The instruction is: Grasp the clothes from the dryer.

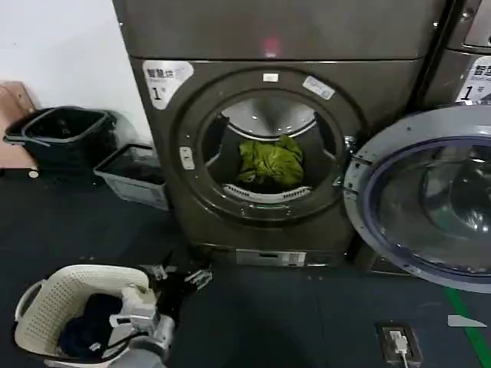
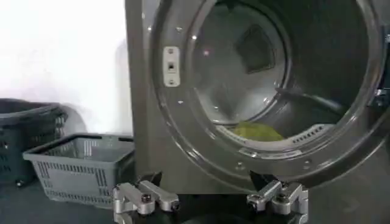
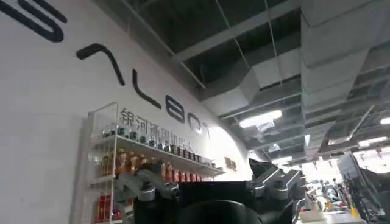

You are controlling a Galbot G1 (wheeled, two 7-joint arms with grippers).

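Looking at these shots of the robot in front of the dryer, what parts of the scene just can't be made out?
- The clothes: head view shows the front only; the left wrist view shows a sliver behind the porthole rim.
- The dryer: top cut off by the head view's edge.
- White basket: its dark contents are partly hidden by the left gripper.
- Right gripper: points at ceiling and shelves, so its place relative to the dryer is unclear.
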